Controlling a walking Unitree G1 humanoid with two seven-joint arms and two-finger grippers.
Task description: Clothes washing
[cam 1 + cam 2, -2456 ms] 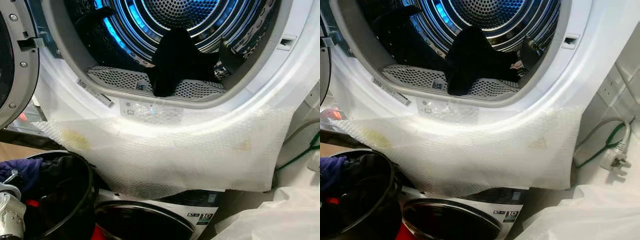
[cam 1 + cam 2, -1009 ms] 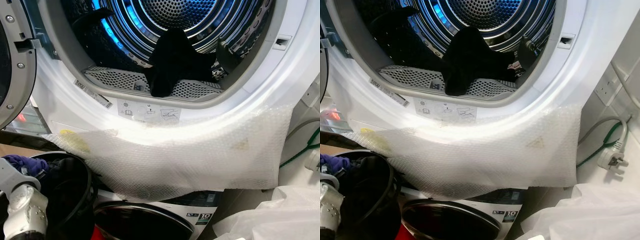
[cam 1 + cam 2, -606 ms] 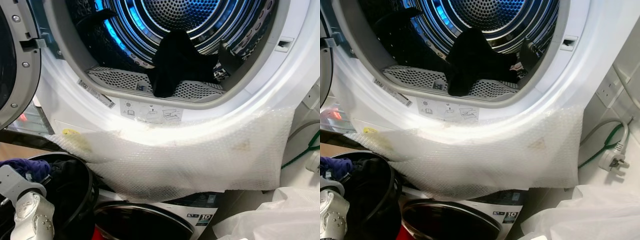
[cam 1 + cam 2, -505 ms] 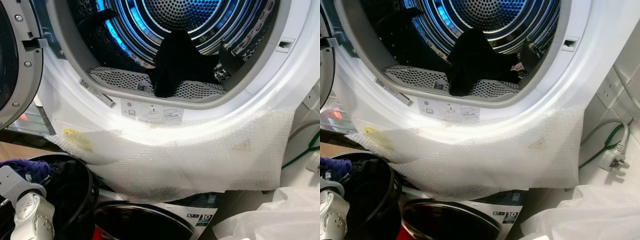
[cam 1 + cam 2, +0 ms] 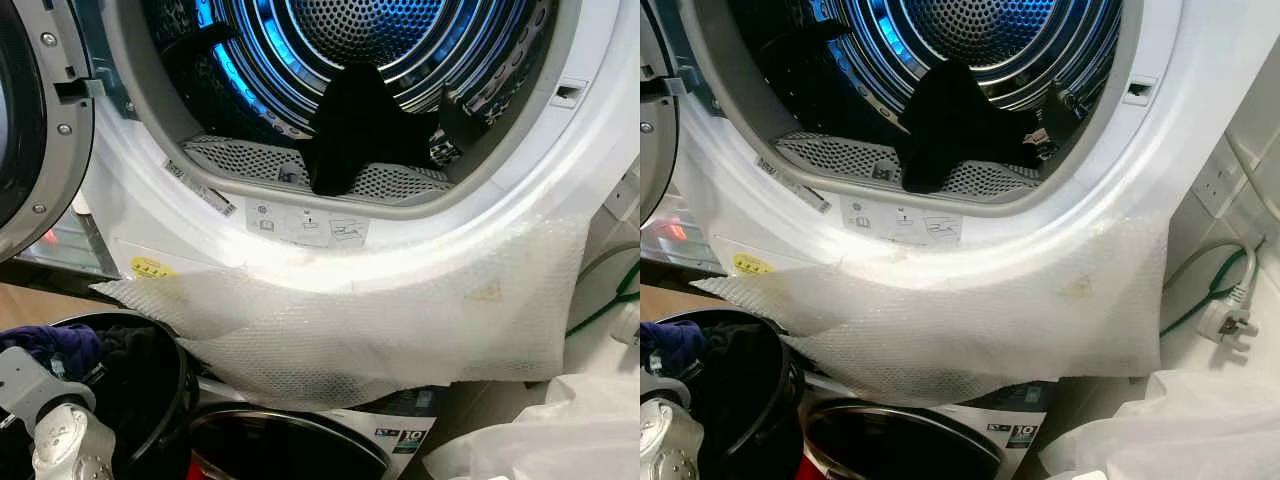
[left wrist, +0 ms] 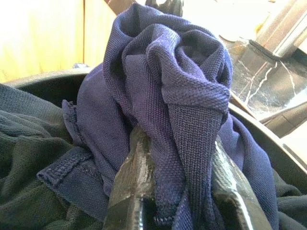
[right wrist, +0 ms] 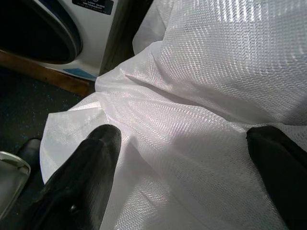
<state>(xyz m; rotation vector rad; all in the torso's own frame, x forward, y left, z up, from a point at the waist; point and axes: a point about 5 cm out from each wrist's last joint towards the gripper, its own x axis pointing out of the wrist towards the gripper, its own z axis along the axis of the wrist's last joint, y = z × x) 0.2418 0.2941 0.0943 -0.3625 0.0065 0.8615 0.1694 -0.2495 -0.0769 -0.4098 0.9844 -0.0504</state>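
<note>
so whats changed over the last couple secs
The left arm has risen further into the head views beside the black basket, bringing the purple garment up in the left claw, which is shut on it. The bubble wrap's left edge has sagged, uncovering the yellow sticker. The black garment in the drum looks unchanged, and the right claw above the white sheet has shifted.

The picture's edge is cutting off the lower washer door [image 5: 290, 450] beneath the bubble wrap [image 5: 400, 320], hiding its lower half.
</note>
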